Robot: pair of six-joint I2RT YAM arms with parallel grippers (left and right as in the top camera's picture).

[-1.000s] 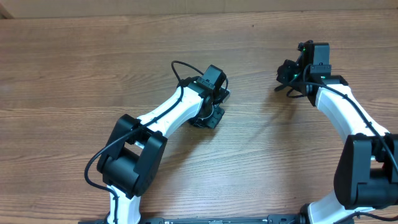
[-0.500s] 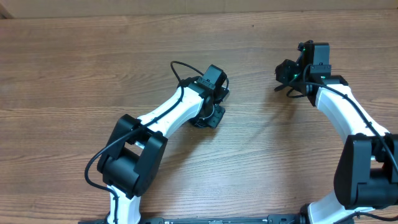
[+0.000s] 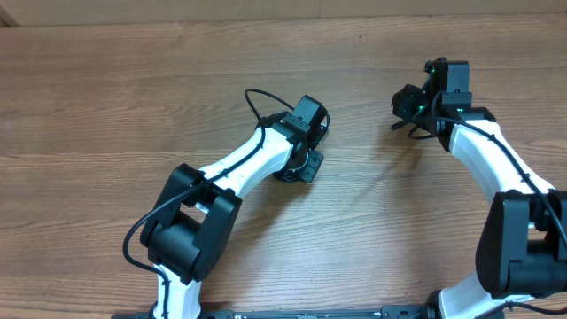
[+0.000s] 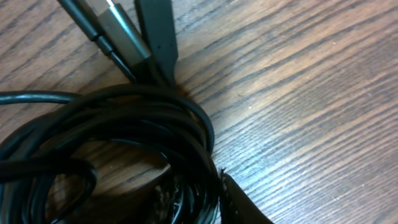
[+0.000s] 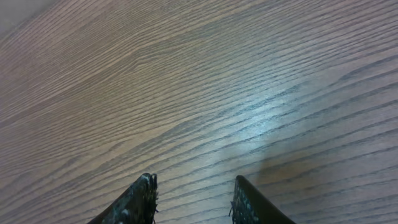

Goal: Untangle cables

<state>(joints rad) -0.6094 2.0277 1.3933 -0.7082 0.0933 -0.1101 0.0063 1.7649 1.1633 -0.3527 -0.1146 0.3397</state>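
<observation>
My left tool (image 3: 299, 165) is sitting a little further to the right than one second ago. The small silver piece that was showing beside it is still in view. My right tool (image 5: 193, 200) is not moving.

The cables (image 4: 124, 143) are lying in one tangled heap on the desk (image 3: 106, 89), directly under my left tool, so the overhead view is showing almost nothing of them. I am seeing both fingers of this tool, with cables between them. It is a little open and closing, but I cannot tell whether it is holding a strand. My right tool is hanging well apart over bare wood, its jaws standing apart with nothing between them.

I am judging that this step is finding a free end. To do it well, I should be taking one strand near the plug (image 4: 117, 26), not the whole heap, and pulling slowly along its own line. The right tool should be coming near to pin the rest.

I am counting one heap, one silver-tipped plug with a second black end just beside it, and two tools. The number of cords I cannot tell, because they are overlapping too much.
</observation>
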